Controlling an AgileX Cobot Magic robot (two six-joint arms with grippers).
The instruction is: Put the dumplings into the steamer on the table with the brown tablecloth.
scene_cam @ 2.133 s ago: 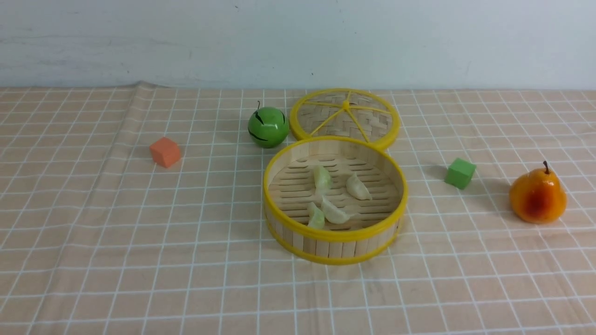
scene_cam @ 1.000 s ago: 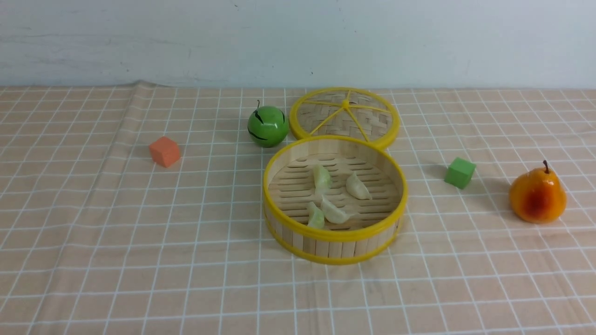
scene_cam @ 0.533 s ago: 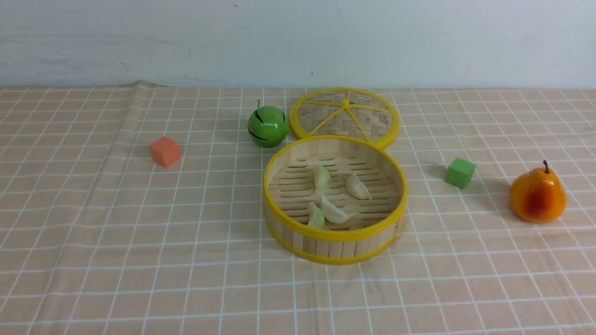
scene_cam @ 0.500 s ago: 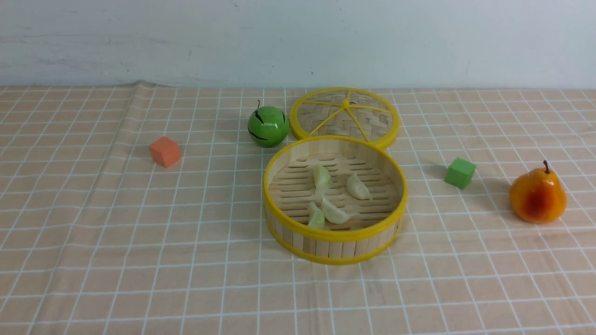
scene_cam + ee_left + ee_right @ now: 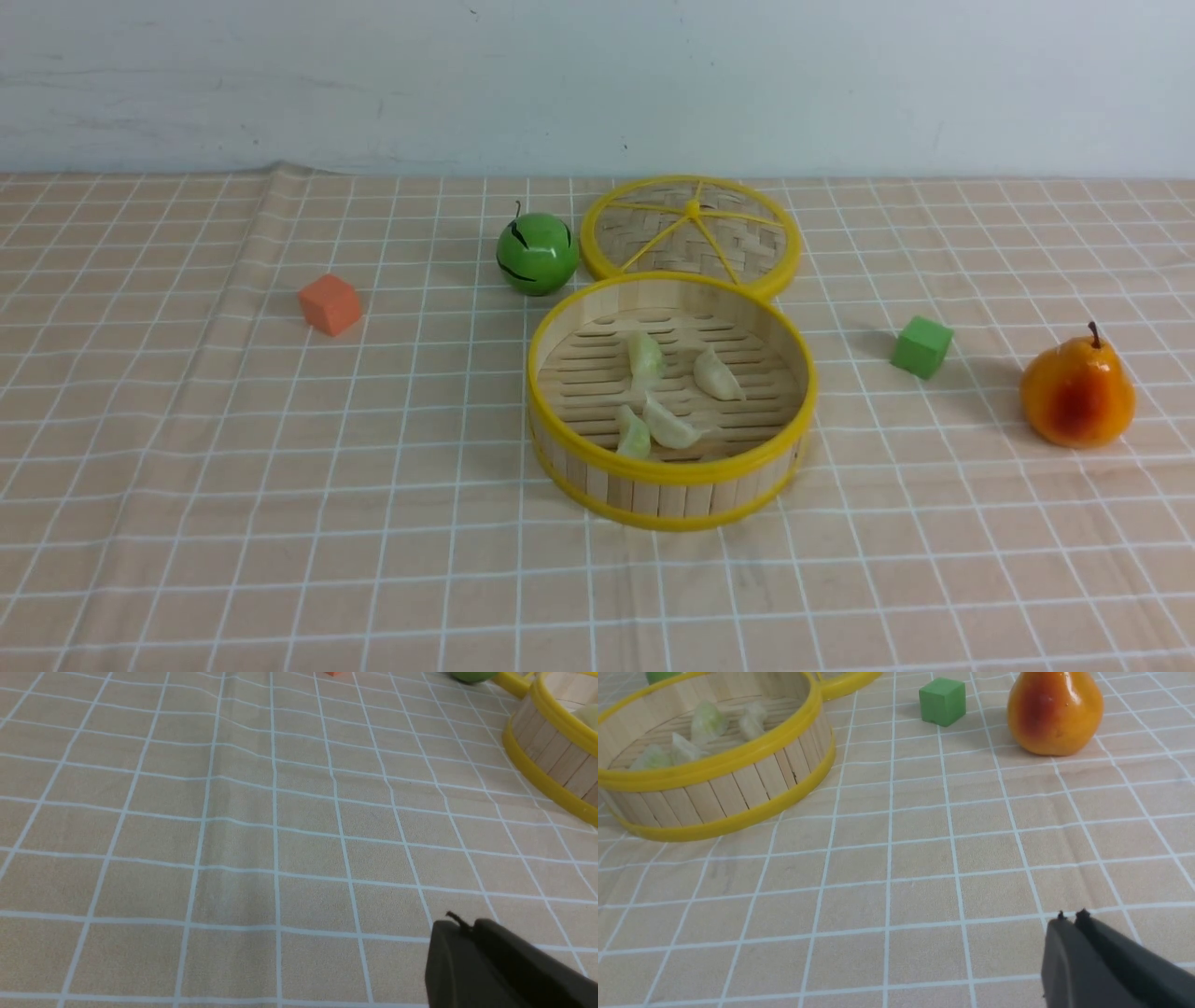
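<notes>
The steamer (image 5: 672, 476) stands mid-table on the tan checked tablecloth (image 5: 280, 485). Several dumplings lie on its slotted floor: two green ones (image 5: 644, 355) (image 5: 634, 435) and two cream ones (image 5: 717, 374) (image 5: 670, 426). The steamer also shows in the right wrist view (image 5: 733, 788) with the dumplings (image 5: 707, 721) inside, and its wall shows in the left wrist view (image 5: 551, 760). Neither arm shows in the front view. My left gripper (image 5: 460, 926) is shut and empty above bare cloth. My right gripper (image 5: 1070, 918) is shut and empty above bare cloth, away from the steamer.
The woven lid (image 5: 691, 233) lies behind the steamer, a green toy apple (image 5: 537, 254) to its left. An orange cube (image 5: 330, 303) sits far left. A green cube (image 5: 922, 346) and an orange pear (image 5: 1078, 392) sit at the right, also in the right wrist view (image 5: 942, 701) (image 5: 1052, 711).
</notes>
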